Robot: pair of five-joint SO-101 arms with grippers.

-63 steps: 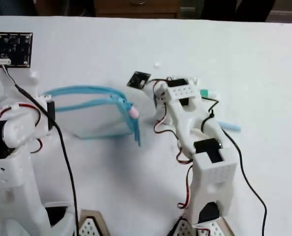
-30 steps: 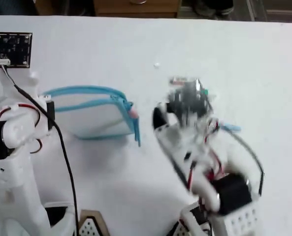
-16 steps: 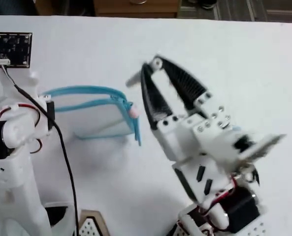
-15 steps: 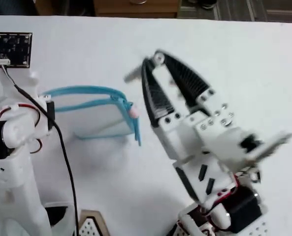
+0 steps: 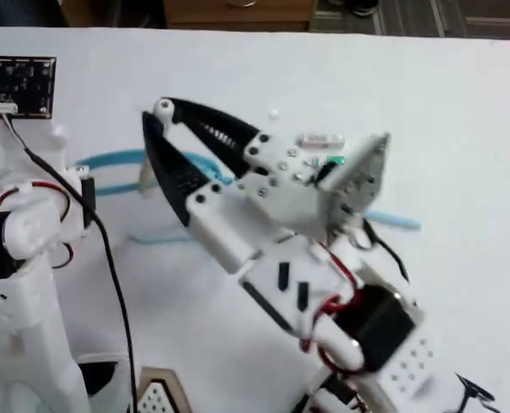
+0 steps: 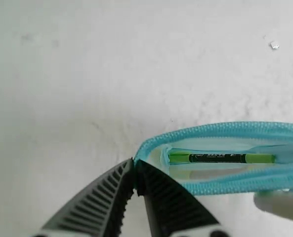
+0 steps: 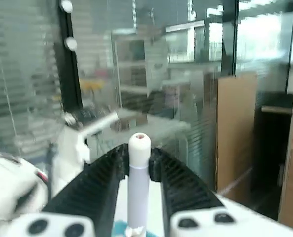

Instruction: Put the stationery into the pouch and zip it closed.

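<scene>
The white table (image 5: 427, 86) has a dark wooden cabinet (image 5: 237, 13) past its twelve o'clock edge, and glass partitions beside a wooden panel (image 7: 237, 128) stand further off in the room. One teal-zipped pouch (image 6: 225, 129) lies toward nine o'clock, open on one green pen (image 6: 220, 158), with the left gripper (image 6: 135, 168) clenched on its end seam. The raised right gripper (image 7: 139, 150) grasps one white pen (image 7: 138, 187), and one blue pen (image 5: 394, 221) lies loose toward three o'clock.

Turquoise against a white desk (image 5: 461, 103)
The pouch (image 6: 220, 129) is clear with a turquoise zip band; the pen (image 6: 220, 158) inside, lime green with a black middle. The marker (image 7: 138, 182) is white, the ribbed fingers (image 7: 94, 190) black, the wires (image 5: 119, 292) red and black.
</scene>
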